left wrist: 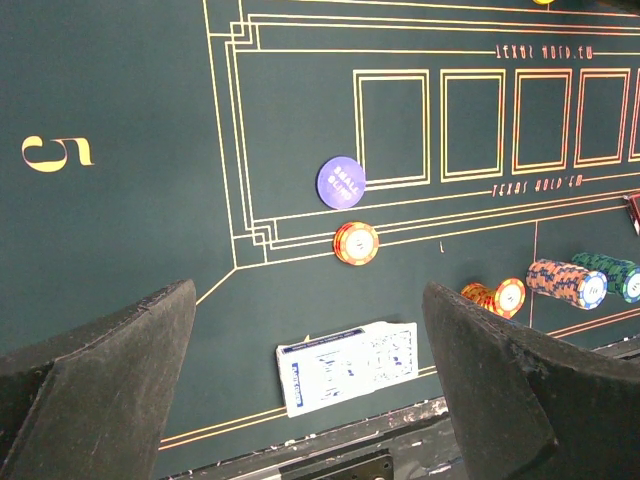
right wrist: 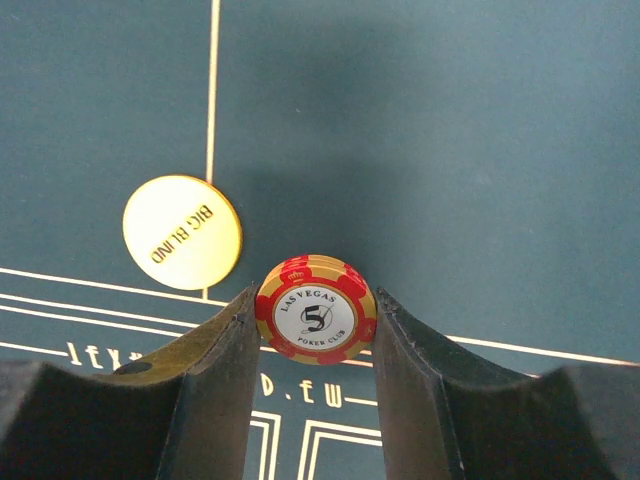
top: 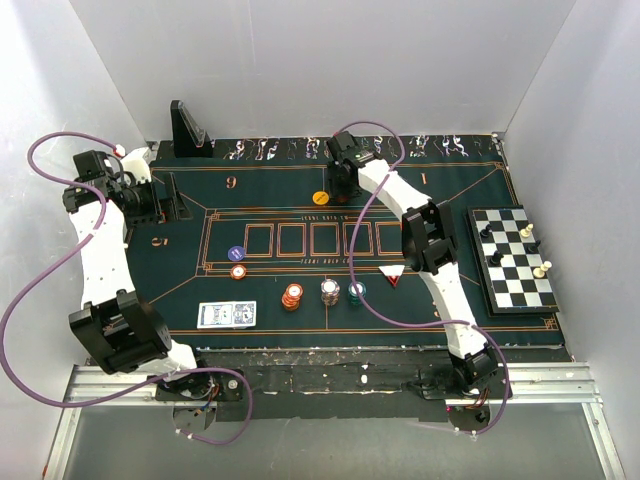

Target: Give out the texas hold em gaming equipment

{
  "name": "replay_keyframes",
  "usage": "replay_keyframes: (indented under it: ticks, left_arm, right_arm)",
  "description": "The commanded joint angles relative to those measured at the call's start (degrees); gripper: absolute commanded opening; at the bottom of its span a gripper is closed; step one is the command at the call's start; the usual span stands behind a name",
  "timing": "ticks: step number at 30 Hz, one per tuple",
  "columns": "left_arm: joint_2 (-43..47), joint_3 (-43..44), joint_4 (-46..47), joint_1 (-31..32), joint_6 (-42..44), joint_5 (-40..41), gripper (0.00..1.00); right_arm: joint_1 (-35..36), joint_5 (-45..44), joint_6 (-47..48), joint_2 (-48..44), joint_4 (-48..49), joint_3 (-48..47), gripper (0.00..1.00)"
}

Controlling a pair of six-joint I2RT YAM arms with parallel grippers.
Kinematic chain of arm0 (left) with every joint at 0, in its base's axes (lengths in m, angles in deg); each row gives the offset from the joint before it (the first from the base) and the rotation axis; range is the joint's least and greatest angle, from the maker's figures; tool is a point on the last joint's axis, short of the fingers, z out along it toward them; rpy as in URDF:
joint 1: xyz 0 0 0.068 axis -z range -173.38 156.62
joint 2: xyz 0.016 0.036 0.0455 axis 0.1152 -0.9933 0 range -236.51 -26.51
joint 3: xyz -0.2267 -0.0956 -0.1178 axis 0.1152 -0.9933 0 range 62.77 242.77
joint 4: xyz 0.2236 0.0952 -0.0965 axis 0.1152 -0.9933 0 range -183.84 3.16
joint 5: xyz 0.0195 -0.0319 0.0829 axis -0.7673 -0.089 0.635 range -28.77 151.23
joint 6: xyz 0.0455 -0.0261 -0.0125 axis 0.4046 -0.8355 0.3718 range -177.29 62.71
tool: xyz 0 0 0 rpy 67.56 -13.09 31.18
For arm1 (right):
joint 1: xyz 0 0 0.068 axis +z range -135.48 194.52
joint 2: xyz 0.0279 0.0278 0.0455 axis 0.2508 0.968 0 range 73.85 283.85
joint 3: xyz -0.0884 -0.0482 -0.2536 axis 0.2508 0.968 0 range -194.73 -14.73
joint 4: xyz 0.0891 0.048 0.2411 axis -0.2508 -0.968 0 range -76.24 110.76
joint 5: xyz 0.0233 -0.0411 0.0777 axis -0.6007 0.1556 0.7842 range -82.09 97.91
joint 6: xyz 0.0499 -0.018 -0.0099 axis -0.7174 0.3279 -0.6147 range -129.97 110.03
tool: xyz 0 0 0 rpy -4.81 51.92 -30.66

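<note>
My right gripper is shut on a small stack of red-and-yellow "5" poker chips, held edge-on between both fingers above the green felt. A yellow "BIG BLIND" button lies just left of it. From above, the right gripper is at the far middle of the table, beside that button. My left gripper hangs open and empty over the table's left side. Below it I see the playing cards, a blue "small blind" button and an orange chip stack.
Orange, white-pink and teal chip stacks stand in a row near the front. A red triangle marker lies to their right. A chessboard with pieces is at the right edge, a black wedge stand at the back left.
</note>
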Motion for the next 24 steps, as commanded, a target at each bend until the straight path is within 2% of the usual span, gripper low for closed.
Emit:
replay_keyframes:
  ticks: [1, 5, 8, 9, 12, 14, 16, 20, 24]
  left_arm:
    - [-0.1, 0.3, 0.1, -0.4, 0.9, -1.3, 0.98]
    - [-0.2, 0.3, 0.0, -0.3, 0.9, -1.4, 0.98]
    - [0.0, 0.4, 0.1, -0.3, 0.7, -1.5, 0.98]
    - [0.2, 0.3, 0.1, -0.4, 0.5, -1.6, 0.98]
    - [0.6, 0.2, -0.2, -0.3, 0.4, -1.9, 0.98]
    - [1.1, 0.1, -0.3, -0.4, 0.3, -1.9, 0.98]
    - [1.5, 0.1, -0.5, -0.3, 0.3, -1.8, 0.98]
    - [2.5, 1.0, -1.8, -0.3, 0.9, -2.6, 0.98]
    - [3.1, 1.9, -2.4, -0.3, 0.3, -2.9, 0.98]
  right_arm:
    - [-0.2, 1.5, 0.6, 1.6, -0.3, -4.6, 0.03]
    - [-0.3, 2.6, 0.5, 2.0, -1.1, -4.5, 0.21]
    - [-0.3, 2.0, 0.4, 0.3, -0.3, -1.5, 0.31]
    - [-0.3, 1.7, 0.3, -0.5, 0.1, -0.3, 0.38]
    - [-0.3, 1.1, 0.6, -1.8, -0.4, 0.3, 0.68]
    - [-0.3, 0.7, 0.8, -3.2, -0.5, 0.5, 0.78]
    - [-0.2, 0.0, 0.9, -5.1, -0.6, 1.4, 0.83]
    - [0.7, -2.0, 0.7, -11.5, -0.4, 4.4, 0.86]
    - [4.8, -3.9, 1.5, -22.6, 1.6, 12.4, 0.88]
